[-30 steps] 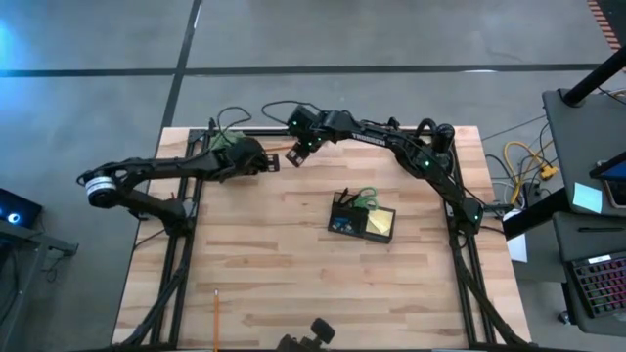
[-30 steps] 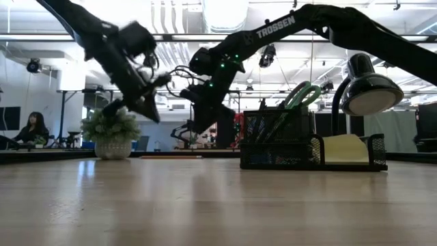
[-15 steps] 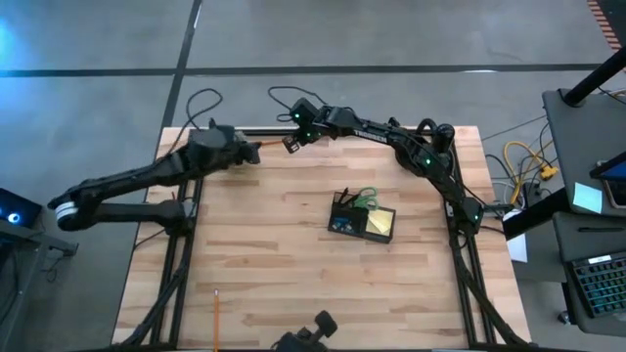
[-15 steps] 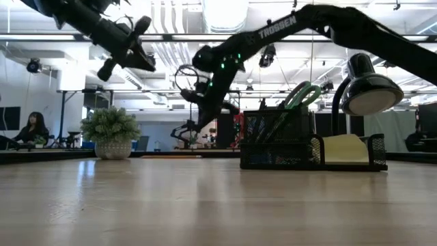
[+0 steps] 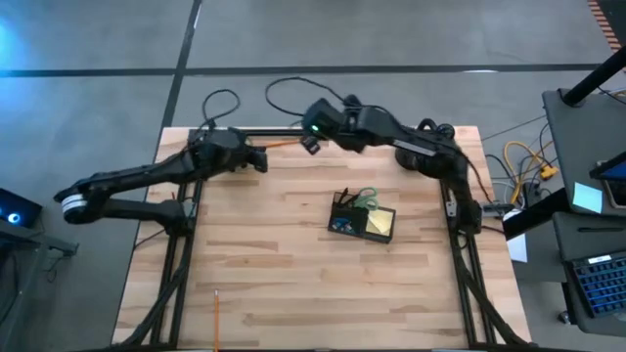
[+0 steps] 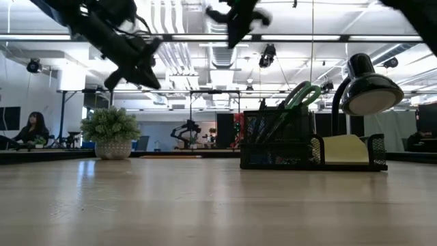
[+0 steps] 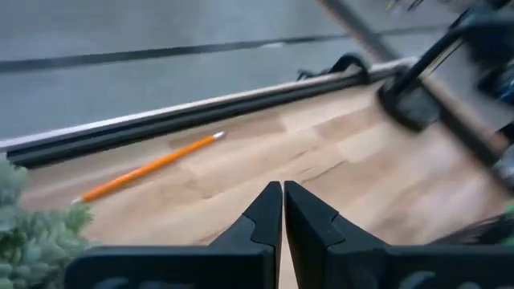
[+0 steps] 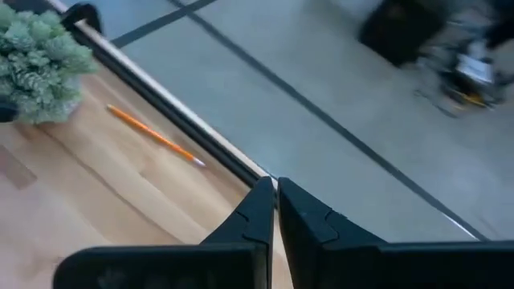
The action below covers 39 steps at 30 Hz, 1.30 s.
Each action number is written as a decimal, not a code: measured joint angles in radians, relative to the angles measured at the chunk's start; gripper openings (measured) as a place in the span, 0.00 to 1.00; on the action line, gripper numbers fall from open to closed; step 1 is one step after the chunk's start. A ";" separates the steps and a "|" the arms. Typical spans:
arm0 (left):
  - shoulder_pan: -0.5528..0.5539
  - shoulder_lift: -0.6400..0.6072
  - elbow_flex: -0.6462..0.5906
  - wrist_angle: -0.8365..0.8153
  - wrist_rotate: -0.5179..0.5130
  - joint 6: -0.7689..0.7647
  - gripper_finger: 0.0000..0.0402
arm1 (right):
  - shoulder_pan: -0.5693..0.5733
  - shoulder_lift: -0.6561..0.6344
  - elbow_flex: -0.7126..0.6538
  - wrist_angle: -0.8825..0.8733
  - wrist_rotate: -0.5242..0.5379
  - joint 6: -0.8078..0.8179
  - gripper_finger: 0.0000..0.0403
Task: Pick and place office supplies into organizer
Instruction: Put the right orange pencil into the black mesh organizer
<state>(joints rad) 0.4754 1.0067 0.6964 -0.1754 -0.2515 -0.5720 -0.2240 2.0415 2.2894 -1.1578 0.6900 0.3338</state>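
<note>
My right gripper (image 8: 271,210) has swung back and up, fingers pressed together (empty); my left gripper (image 7: 283,215), likewise closed, hovers near the orange pencil (image 7: 148,167) on the desk (image 5: 293,264).

Grey concrete floor (image 5: 391,34), exposed ceiling pipes (image 6: 174,14), seated person (image 6: 31,128)

No text, label, brand, number or sign can be read anywhere in these pictures, on the arms, the table or the room behind, except the brand name TROSSEN on the right arm.

organizer (image 5: 361,223): black, mid-table | scissors (image 5: 366,201): green, upright inside | pencil (image 7: 148,167): orange, flat, far edge
</note>
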 joint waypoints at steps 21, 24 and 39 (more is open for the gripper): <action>0.100 0.767 0.622 -0.518 -0.003 -0.053 0.00 | 0.143 -0.187 -0.044 -0.415 0.028 0.426 0.03; 0.160 0.813 0.659 -0.526 0.151 -0.078 0.00 | 0.165 -0.185 -0.050 -0.414 0.014 0.426 0.03; 0.339 0.860 0.657 -0.421 0.194 -0.100 0.00 | 0.203 -0.182 -0.080 -0.414 0.019 0.444 0.03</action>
<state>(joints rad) 0.8146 1.8667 1.3529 -0.5969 -0.0570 -0.6724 -0.0206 1.8599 2.2098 -1.5715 0.7086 0.7778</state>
